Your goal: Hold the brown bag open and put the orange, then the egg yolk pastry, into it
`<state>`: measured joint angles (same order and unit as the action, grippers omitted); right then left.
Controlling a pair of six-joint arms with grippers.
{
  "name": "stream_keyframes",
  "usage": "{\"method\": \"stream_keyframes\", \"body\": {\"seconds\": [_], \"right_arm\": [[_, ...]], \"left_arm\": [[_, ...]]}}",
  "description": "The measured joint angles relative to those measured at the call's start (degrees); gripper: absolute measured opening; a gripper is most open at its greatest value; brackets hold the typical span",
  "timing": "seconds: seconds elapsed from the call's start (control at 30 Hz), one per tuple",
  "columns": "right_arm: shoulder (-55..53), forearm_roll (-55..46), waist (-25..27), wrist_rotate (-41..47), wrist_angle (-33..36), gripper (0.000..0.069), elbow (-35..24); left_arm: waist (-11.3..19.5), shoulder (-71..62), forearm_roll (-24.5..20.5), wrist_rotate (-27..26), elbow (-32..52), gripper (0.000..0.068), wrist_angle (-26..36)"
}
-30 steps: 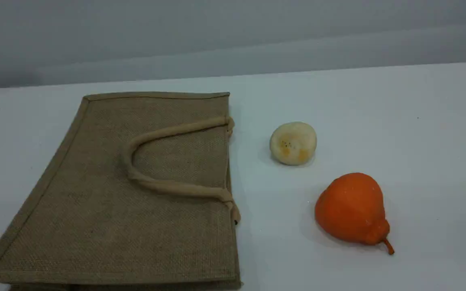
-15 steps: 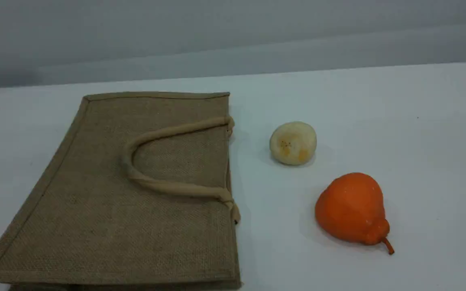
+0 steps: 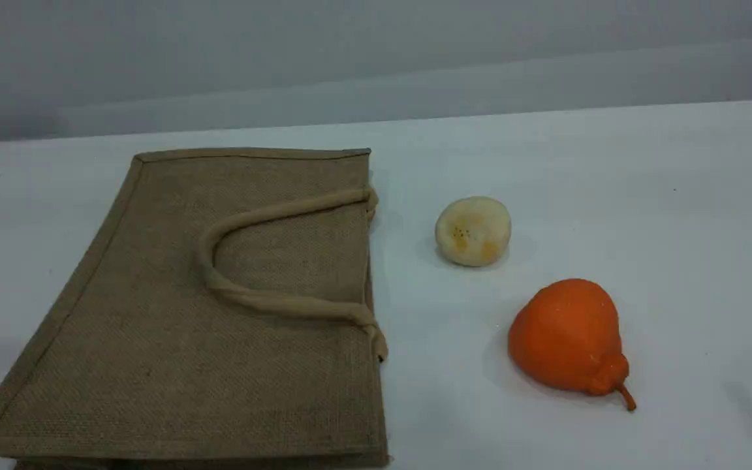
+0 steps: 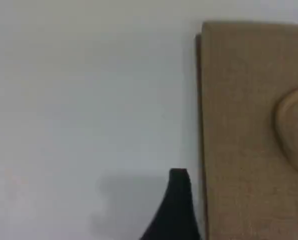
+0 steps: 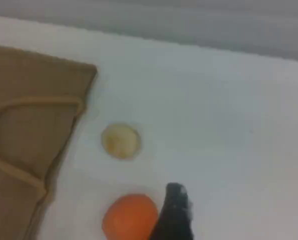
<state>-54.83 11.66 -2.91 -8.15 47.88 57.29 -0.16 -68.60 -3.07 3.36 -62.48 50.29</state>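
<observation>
White table [image 3: 611, 163] | brown bag [image 3: 154, 352] flat, woven | left gripper [image 4: 179, 200], right gripper [image 5: 175, 210] spread, empty

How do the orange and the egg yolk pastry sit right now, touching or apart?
Apart. The scene view shows a strip of bare table between the egg yolk pastry and the orange; the right wrist view shows the same gap.

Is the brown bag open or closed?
Closed. The brown bag lies flat on the table, its handle resting on top.
</observation>
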Motion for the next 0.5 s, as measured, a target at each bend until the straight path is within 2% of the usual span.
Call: {"method": "stream_keyframes", "body": {"seconds": [0.33, 0.5], "right_arm": [[-3.81, 0.36, 0.0, 0.0, -3.0, 0.0563, 0.26], [-5.08, 0.65, 0.0, 0.0, -2.95, 0.0563, 0.3]], "left_arm": [[0.0, -11.34, 2.3, 0.78, -3.43, 0.0591, -0.97], [-0.07, -16.46, 5.91, 0.82, -4.13, 0.0591, -2.14]]}}
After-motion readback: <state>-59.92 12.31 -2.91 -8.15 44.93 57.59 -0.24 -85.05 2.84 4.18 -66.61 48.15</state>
